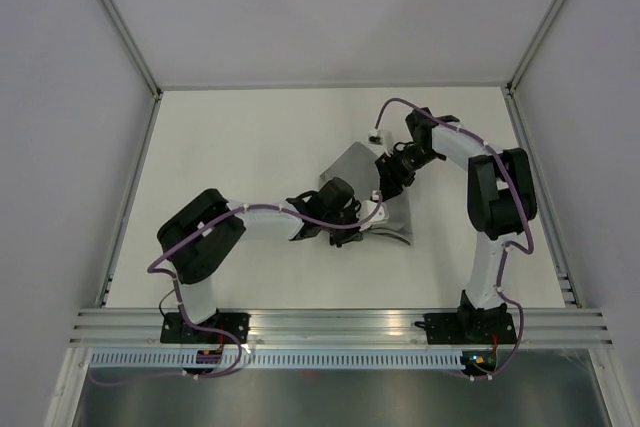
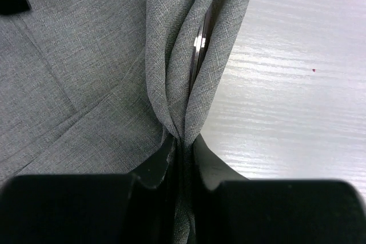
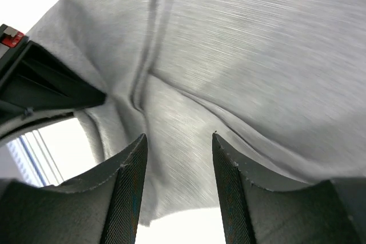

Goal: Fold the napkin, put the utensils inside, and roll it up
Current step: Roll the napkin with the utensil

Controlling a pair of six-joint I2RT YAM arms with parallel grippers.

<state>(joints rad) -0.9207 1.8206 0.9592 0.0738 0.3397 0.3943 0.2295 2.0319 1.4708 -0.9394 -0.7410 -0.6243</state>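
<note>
The grey napkin (image 1: 352,164) lies crumpled at the table's middle, partly lifted between both arms. My left gripper (image 1: 347,230) is shut on a bunched fold of the napkin (image 2: 86,55), with the cloth pinched between its fingertips (image 2: 183,141). A sliver of shiny silver utensil metal (image 2: 199,44) shows inside that fold; the pink handles are hidden. My right gripper (image 1: 390,184) is open, its jaws set wide apart right over the napkin (image 3: 257,55), holding nothing (image 3: 177,138). The left gripper's black body (image 3: 46,81) shows in the right wrist view.
White tabletop (image 1: 230,157) surrounds the napkin, walled by grey panels and metal rails (image 1: 340,325) along the near edge. Purple cables run along both arms.
</note>
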